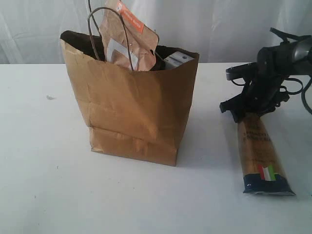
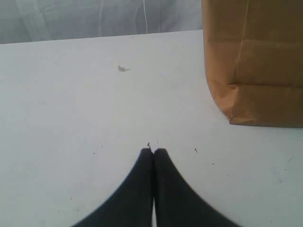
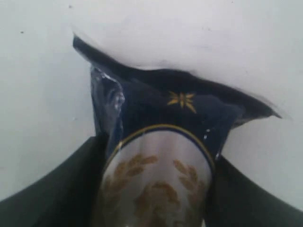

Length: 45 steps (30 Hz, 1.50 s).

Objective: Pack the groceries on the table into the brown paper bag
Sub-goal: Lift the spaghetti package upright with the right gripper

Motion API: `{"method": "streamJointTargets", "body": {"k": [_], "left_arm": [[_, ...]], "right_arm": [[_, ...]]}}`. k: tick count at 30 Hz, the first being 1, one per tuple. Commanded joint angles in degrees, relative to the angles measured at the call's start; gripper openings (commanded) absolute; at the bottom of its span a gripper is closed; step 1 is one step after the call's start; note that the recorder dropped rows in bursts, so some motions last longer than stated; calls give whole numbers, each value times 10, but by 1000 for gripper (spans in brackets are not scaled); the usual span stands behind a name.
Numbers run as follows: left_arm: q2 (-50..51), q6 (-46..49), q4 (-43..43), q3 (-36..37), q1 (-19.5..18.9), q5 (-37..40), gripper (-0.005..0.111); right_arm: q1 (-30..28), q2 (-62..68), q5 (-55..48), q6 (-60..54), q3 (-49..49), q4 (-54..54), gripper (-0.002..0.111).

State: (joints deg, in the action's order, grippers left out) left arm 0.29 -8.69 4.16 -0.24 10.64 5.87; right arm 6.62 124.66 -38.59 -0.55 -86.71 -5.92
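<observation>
I saw the bag [image 1: 131,112] standing upright on the table [image 1: 48,185], closer to the far edge than the near one and a little left of the middle in the exterior view. Its mouth was open and its front was creased. The pouch [image 1: 127,36] stuck up out of the top, orange strip uppermost, beside a cord handle [image 1: 105,29] that looped above the rim. Just right of the pouch, the top of the carton [image 1: 178,59] showed at the rim, inside the bag. I could not see anything deeper in it.

The packet [image 1: 261,151] lay flat on the table toward the right edge, well apart from the bag. Its length ran from far to near, with the flag-marked end closest to the near edge. The right arm [image 1: 273,73] reached down over the packet's far end. In the right wrist view, a white part of the packet with gold leaves sat between the two fingers [image 3: 52,189], which pressed against its sides, so the right jaws were closed on the packet.

In the left wrist view the left jaws were shut tight over bare table, fingertips [image 2: 144,163] touching with nothing between them. The bag's lower corner stood near them, and the speck [image 2: 122,68] lay left of the bag, toward the far edge.
</observation>
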Motion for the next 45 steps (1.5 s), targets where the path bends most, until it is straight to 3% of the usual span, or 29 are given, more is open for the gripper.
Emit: {"method": "streamJointTargets", "body": {"k": [1, 25, 45], "left_arm": [[-3, 2, -2, 2, -2, -3, 0], [-3, 2, -2, 2, -2, -3, 0], [-3, 2, -2, 2, -2, -3, 0]], "right_arm": [[-4, 11, -42, -7, 8, 11, 0], [-4, -72, 5, 5, 9, 13, 0], [-3, -183, 69, 1, 82, 14, 0]]}}
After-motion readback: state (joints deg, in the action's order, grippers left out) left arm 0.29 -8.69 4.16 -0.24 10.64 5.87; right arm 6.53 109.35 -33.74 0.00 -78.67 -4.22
